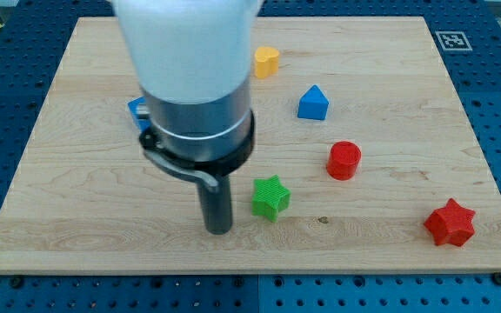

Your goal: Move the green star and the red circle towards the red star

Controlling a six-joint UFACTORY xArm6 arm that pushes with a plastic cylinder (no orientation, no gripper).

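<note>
My tip [218, 229] sits on the desk [76, 235] near its bottom edge, just left of the green star [270, 197]. This tool is a plain rod and holds nothing. The red star [450, 223] lies by the bottom right corner. The red circle [344, 160] sits farther up, between both stars.
</note>
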